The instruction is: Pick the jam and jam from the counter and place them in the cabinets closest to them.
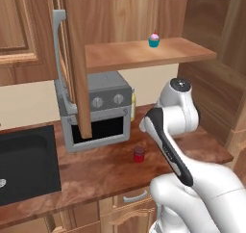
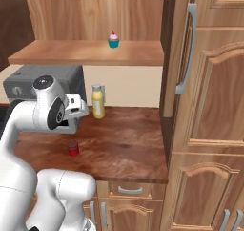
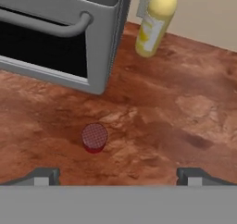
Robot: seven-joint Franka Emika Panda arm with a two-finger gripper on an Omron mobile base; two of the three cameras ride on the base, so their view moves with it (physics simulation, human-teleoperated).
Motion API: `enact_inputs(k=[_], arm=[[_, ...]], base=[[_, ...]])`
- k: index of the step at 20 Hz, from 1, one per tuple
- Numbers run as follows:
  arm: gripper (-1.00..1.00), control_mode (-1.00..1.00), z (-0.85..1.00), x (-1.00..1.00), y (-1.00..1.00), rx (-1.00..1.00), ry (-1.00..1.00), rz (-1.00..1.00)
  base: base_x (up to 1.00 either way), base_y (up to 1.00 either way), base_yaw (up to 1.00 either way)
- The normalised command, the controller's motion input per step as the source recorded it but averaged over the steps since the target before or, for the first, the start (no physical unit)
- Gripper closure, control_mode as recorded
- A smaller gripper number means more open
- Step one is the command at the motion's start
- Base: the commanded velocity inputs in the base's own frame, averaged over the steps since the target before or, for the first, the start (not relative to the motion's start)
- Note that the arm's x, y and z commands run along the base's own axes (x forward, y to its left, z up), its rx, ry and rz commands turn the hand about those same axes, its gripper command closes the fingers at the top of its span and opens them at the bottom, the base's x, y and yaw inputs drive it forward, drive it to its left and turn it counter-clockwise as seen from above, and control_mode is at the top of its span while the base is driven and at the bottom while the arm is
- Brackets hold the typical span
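From my remote station I see the worktop (image 1: pixel 105 172) carrying a grey toaster oven (image 1: pixel 98 111), with a yellow bottle (image 2: pixel 98 101) just beside the oven's right side and the small red jam jar (image 3: pixel 94 137) standing upright on bare marbled surface in front of the oven's right corner, apart from both. The open wall cabinet's shelf (image 1: pixel 144 54), directly above the oven, holds only a cupcake (image 1: pixel 153 39). My end effector (image 3: pixel 118 176) hangs released, tips spread wide and empty; in the hand view the jar lies ahead and toward the left tip, off the gap's centre, its axis vertical, so I judge a shift toward the oven precedes descent.
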Motion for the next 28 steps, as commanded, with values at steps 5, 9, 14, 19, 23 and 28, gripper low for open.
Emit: enact_inputs(k=[5, 9, 14, 19, 23, 28], arm=[[-1.0, -1.0, -0.4, 0.2, 0.19, -0.02, 0.04, 0.04], [-1.0, -1.0, -0.45, 0.17, 0.17, -0.03, 0.07, 0.04], [-1.0, -1.0, -0.46, 0.15, 0.13, -0.01, 0.08, 0.04], [-1.0, -1.0, -0.47, 0.16, 0.1, -0.01, 0.09, 0.03], [-1.0, -1.0, -0.47, 0.19, 0.07, -0.01, 0.09, 0.02], [-1.0, -1.0, -0.46, 0.23, 0.03, -0.01, 0.08, 0.02]], base=[[0.0, 0.0, 0.0], [0.0, 0.0, 0.0], [0.0, 0.0, 0.0], [0.0, 0.0, 0.0], [0.0, 0.0, 0.0], [0.0, 0.0, 0.0]])
